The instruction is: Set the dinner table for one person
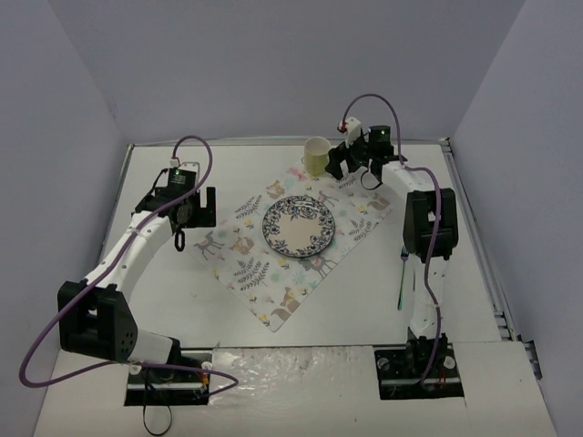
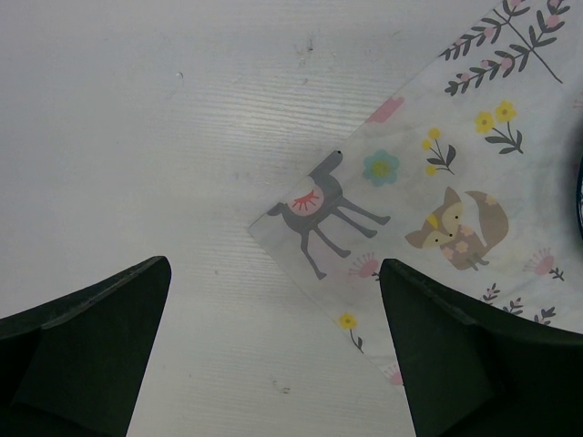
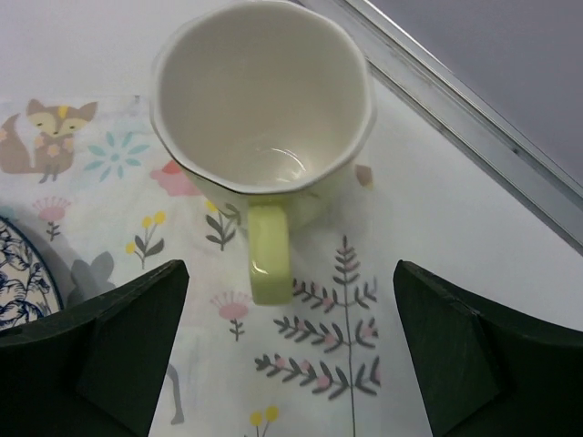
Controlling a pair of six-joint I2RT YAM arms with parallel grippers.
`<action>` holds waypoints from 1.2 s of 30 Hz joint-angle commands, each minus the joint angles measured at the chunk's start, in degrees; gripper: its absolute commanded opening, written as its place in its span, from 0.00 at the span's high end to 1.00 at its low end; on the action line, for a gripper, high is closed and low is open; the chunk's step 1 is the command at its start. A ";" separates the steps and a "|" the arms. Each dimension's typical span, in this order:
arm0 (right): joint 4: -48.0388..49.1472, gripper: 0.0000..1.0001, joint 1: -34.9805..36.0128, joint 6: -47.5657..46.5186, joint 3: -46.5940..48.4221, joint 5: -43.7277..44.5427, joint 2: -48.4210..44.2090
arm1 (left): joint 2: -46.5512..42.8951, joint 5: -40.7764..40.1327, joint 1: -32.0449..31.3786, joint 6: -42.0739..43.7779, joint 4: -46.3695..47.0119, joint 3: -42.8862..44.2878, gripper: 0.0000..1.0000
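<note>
Top external view: the white bench (image 1: 355, 309) is seen spanning the floor of the enclosure, with both arms bolted at its near edge. A pastel placemat (image 1: 246, 264) printed with animals and leaves is laid on the middle of the bench, turned so that its corners point near, far, left and right. A blue-patterned plate (image 1: 299, 226) is set at the placemat's centre. A pale yellow-green mug (image 1: 316, 157) is stood upright at the placemat's far corner, close to the bench's back edge.

The right tool (image 1: 351, 170) is held over the far part of the bench, just right of the mug. In the right wrist view its fingers (image 3: 100, 355) are spread wide, and the mug's handle is seen between them, apart from both. Nothing is gripped.

The left tool (image 1: 193, 211) is held over the left part of the bench, above the placemat's left corner. In the left wrist view its two fingers are likewise spread wide with nothing between them. Bare bench is seen under the left finger, and the placemat corner, printed with a grey deer and a fox, lies under the gap and the right finger.
</note>
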 commanded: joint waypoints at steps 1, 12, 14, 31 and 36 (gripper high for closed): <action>5.11 0.06 -1.30 5.64 -6.52 14.60 -15.44 | -1.26 0.50 0.21 0.16 1.04 2.27 0.03; -0.34 0.00 -3.34 32.21 -34.93 43.06 -43.07 | -4.06 0.35 0.88 -0.02 0.82 2.64 0.03; -2.65 0.00 -3.29 36.27 -40.09 45.14 -46.80 | -4.32 0.66 1.23 -0.21 0.89 2.66 0.03; -19.52 0.04 -3.43 51.15 -69.57 46.14 -66.95 | -5.81 2.89 1.70 -1.07 1.27 2.48 0.03; -19.22 0.08 -3.62 52.21 -69.04 49.51 -64.45 | -6.03 2.90 1.66 -1.07 1.23 2.27 0.03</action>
